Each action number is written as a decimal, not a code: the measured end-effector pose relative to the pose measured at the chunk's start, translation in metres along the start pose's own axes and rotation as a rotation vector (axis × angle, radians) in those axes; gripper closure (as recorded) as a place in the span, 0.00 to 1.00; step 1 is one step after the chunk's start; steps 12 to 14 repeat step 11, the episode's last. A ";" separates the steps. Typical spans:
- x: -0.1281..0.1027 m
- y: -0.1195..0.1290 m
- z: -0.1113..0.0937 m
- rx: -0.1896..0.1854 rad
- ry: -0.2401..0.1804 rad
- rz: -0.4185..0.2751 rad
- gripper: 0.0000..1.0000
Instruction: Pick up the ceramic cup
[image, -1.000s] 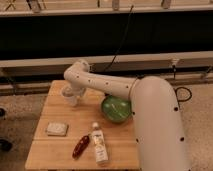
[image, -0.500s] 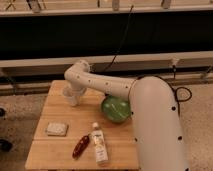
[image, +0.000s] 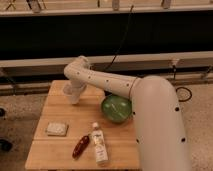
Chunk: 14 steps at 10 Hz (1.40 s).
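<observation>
My pincer (image: 71, 93) down at cup (image: 70, 95), far-left worktop (image: 60, 150); grip state — cannot tell. Cup not visibly lifted; lift remains.

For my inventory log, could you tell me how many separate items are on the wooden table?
5: ceramic cup far left under the gripper, green bowl right, pale packet left, bottle and red item front. The arm may hide more.

A slight lift of the gripper (image: 71, 93) with the ceramic cup (image: 70, 95) is apparently registered; no other displacement is observed.
</observation>
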 end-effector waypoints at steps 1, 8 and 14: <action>0.001 0.000 -0.005 0.000 0.000 -0.003 1.00; 0.009 -0.006 -0.047 0.003 0.004 -0.027 1.00; 0.016 -0.003 -0.056 0.009 0.009 -0.033 1.00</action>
